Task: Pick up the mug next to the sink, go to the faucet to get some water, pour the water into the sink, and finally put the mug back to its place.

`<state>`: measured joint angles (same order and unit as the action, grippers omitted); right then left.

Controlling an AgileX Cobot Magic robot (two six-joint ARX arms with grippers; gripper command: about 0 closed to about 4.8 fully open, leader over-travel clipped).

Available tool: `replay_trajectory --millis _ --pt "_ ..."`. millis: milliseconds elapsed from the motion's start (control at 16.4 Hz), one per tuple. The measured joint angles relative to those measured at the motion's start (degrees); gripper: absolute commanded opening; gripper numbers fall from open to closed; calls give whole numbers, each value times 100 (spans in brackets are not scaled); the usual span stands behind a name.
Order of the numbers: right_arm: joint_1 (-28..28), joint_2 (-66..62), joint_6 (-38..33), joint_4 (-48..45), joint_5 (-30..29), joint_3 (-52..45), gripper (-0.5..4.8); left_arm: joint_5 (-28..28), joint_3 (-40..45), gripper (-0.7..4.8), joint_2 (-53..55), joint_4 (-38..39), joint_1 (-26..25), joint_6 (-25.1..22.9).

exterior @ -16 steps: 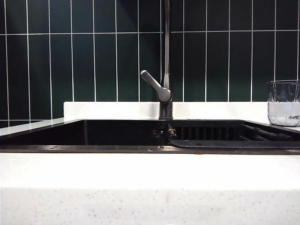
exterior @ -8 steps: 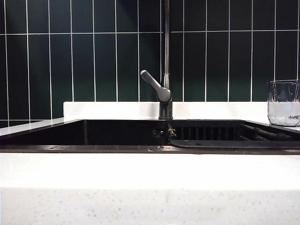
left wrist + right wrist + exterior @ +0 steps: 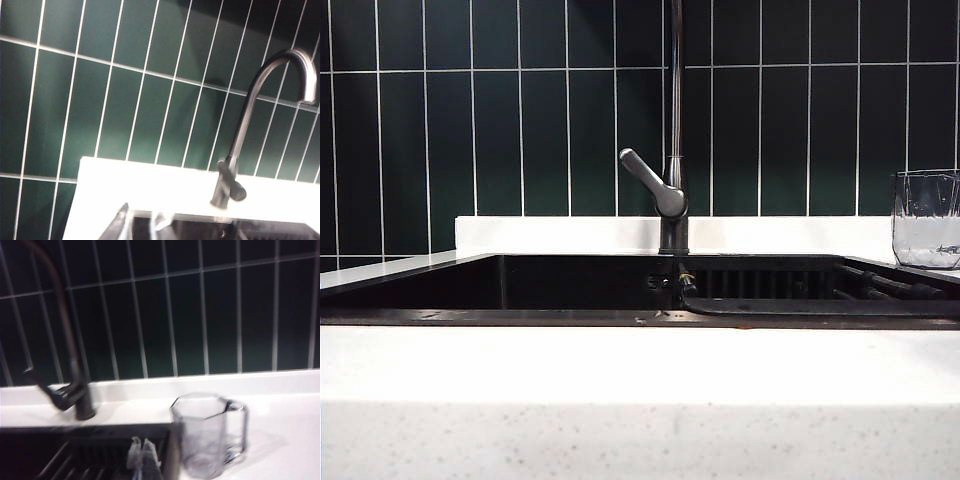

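Mug (image 3: pixel 925 220) of clear faceted glass stands upright on the white counter (image 3: pixel 640 365) at the far right of the exterior view, just beside the right edge of the sink (image 3: pixel 570 285), partly cut off by the frame. In the right wrist view the mug (image 3: pixel 205 435) shows its handle and sits on the counter next to the basin's ribbed black section, apart from everything else, with bare counter beyond its handle side. The faucet (image 3: pixel 673 120) rises behind the middle of the sink, its grey lever angled up and to the left, well apart from the mug; the basin beneath it looks open. Dark green tiles (image 3: pixel 520 120) back the counter's white upstand. No arm appears in the exterior view. The right gripper (image 3: pixel 142 455) shows only its pale fingertips, pressed together with nothing between them, high above the counter without touching the mug. The left gripper (image 3: pixel 142 225) shows blurred fingertips slightly apart, holding nothing, over the sink's left side, facing the curved faucet (image 3: pixel 250 115). No writing is readable.
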<state>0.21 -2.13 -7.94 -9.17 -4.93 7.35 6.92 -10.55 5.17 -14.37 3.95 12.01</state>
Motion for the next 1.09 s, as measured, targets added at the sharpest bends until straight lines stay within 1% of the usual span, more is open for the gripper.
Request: replay_trajectory --millis 182,243,304,365,426,486,547,608,730,790,851,973,1034,1094 --pt "4 -789 219 -42 98 643 -1 704 -914 63 1731 -24 0 -111" --pt "7 -1172 376 -61 105 1034 -1 988 -1429 73 2487 -192 0 -243" --pt "7 -1388 479 -61 170 1266 -1 1117 -1764 85 2933 -260 0 -363" --pt "7 -1714 621 -120 295 1512 0 1252 -2072 85 3399 -470 0 -485" --pt "4 -2068 756 -166 391 1703 79 1416 -2227 85 3764 -691 0 -542" --pt "2 -2795 841 -184 485 1875 100 1932 -2446 85 4658 -1064 2 -579" --pt "0 -3187 846 -254 494 1880 100 2164 -2496 85 5040 -1134 31 -579" --pt "-9 -3506 848 -256 511 1847 100 2361 -2575 85 5289 -1141 133 -579" --pt "-177 -4221 857 -590 501 1845 100 2874 -2787 85 5801 -1460 293 -584" --pt "-302 -4562 852 -828 518 1845 100 3115 -2828 85 6052 -1532 356 -581" --pt "-540 -4857 850 -1154 468 1858 100 3421 -2903 85 6290 -1552 391 -581" --pt "-793 -5152 848 -1499 402 1858 100 3716 -2920 85 6378 -1703 393 -577" --pt "-1021 -5447 850 -1725 256 1858 100 3963 -2924 85 6450 -1810 411 -577" --pt "-1261 -5748 844 -1928 -57 1858 101 4011 -2922 85 6465 -1803 411 -577"
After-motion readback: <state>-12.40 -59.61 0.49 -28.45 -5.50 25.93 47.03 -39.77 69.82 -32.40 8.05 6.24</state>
